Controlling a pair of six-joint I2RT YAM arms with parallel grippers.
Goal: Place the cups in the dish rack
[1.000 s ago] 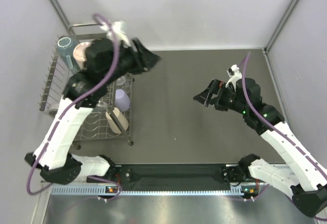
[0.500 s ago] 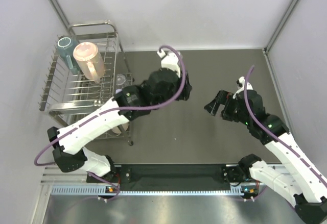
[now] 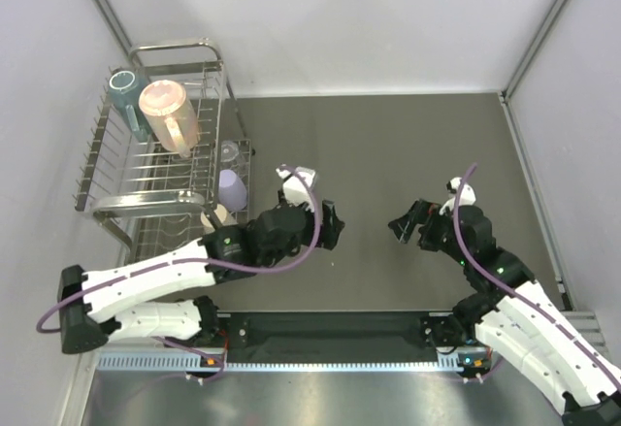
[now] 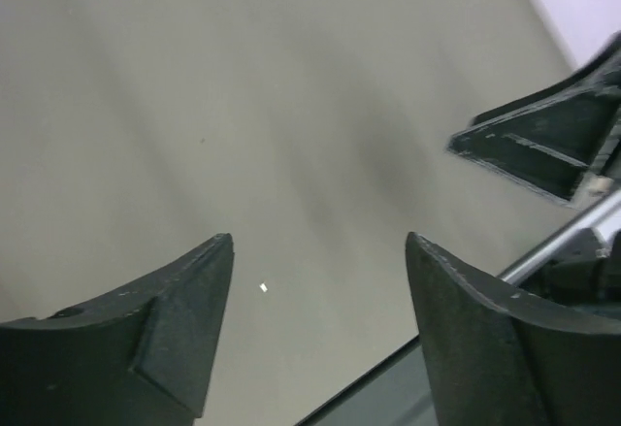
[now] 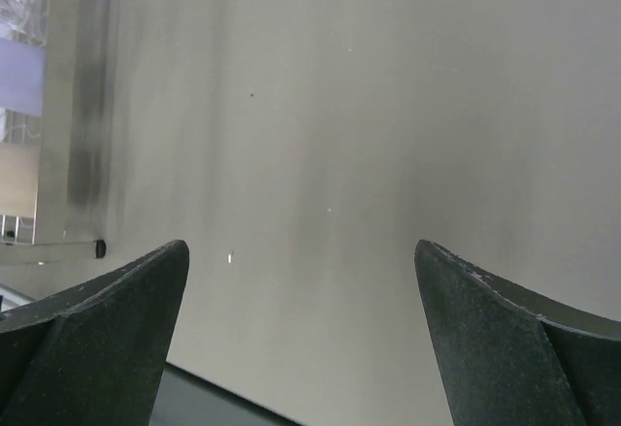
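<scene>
1. At the left side of the table (image 3: 408, 135), in the overhead view, stands the dish rack (image 3: 176, 49), a silver wire frame with a tall chrome tube loop at its far end.
2. Far-left corner of the rack: the teal mug (image 3: 124, 85), mouth down, its base ringed in pale.
3. Just beside it, toward the right: the pink mug (image 3: 167, 113), leaning across the wires with its base toward the camera.
4. Right edge of the rack, a narrow strip holding three cups in a row from far to near: the clear glass (image 3: 230, 151), the lavender tumbler (image 3: 231, 190), and the beige tumbler (image 3: 219, 220), which is tilted and touches the left arm's outline in this view.
5. Left gripper (image 3: 330, 225) (image 4: 320, 242): near the table's middle, just to the right of the rack's near corner. Its fingers stand spread, with only bare table surface between them; it holds nothing.
6. Right gripper (image 3: 401, 220) (image 5: 299, 246): to the right of the table's middle, pointing toward the left gripper and apart from it. Its fingers stand wide apart over bare table; it holds nothing.
7. Both grippers are well clear of every cup; no cup lies on the open table surface seen here.
</scene>
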